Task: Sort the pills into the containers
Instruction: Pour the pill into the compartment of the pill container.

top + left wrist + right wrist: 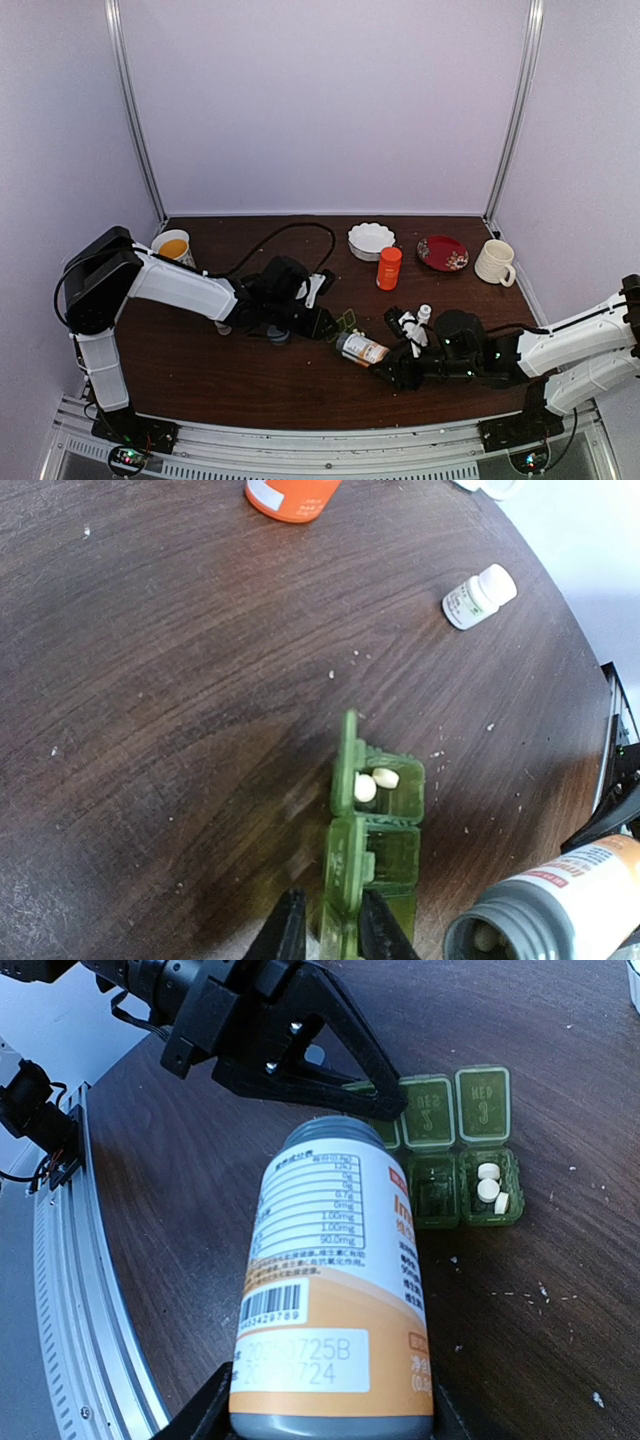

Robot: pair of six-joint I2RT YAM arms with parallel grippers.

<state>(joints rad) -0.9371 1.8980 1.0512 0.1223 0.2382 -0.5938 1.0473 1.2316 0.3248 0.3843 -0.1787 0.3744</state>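
Three small, round, whitish pills [489,1188] lie together in one end cell of the dark-green pill box [434,1192], which sits on the dark wooden tabletop [150,680] with its lids [482,1105] hinged back. At the box's opposite end, the left gripper [337,925] has its jaws narrowly apart astride the raised lid of the last cell, well clear of the pills. I cannot tell whether they pinch it. Just beside that same end of the box, the right gripper [325,1422] has its jaws clamped on the labelled bottle [335,1290]. The bottle's uncapped mouth [500,935] points toward the box, with one more pale tablet [485,938] visible inside.
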